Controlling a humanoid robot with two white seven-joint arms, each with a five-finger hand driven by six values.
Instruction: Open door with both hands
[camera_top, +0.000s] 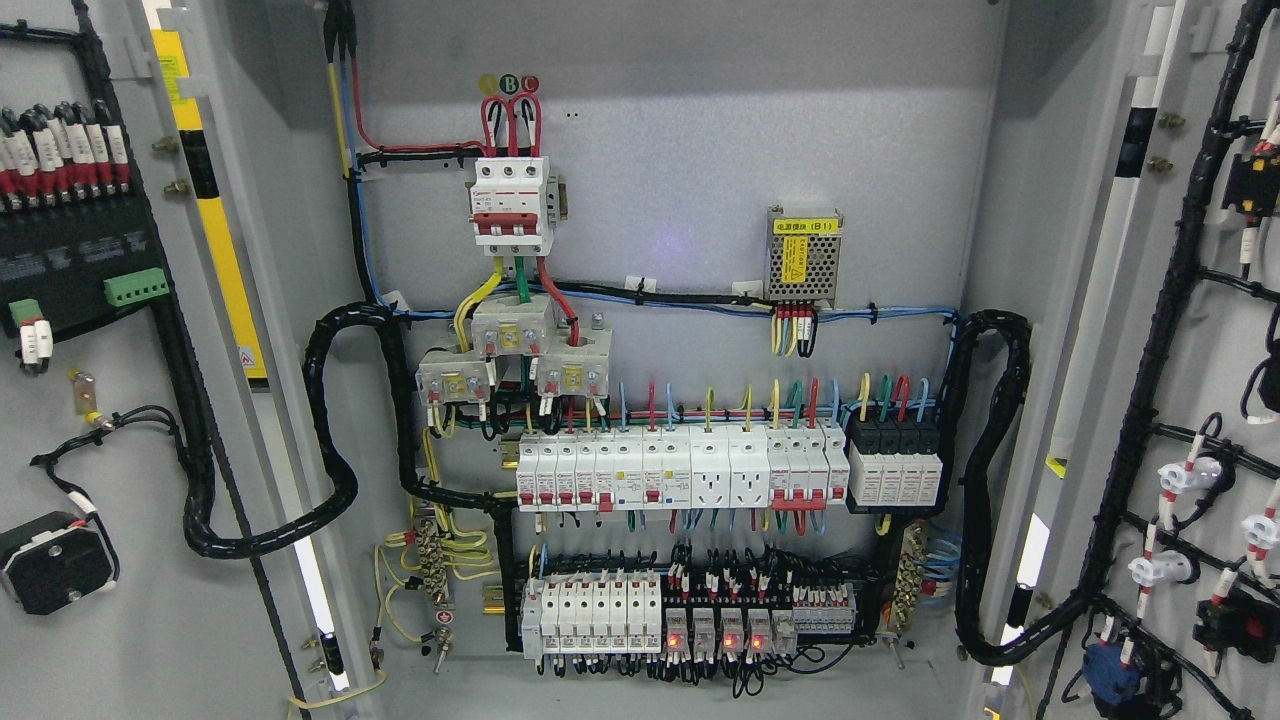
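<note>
An electrical cabinet stands wide open in the head view. Its left door (120, 560) is swung out to the left, its inner face carrying terminals and black cable looms. The right door (1190, 330) is swung out to the right, also wired on the inside. Between them the grey back panel (680, 150) shows a red three-pole breaker (511, 203), a long row of white breakers (680, 470) and a lower row of relays with red lights (700, 620). Neither of my hands nor any arm appears in the picture.
Thick black cable bundles (340, 440) loop from each door into the cabinet at the hinges. A small power supply with a yellow label (803, 255) sits at the upper right of the panel. A yellow and black strip (205, 190) runs along the left frame.
</note>
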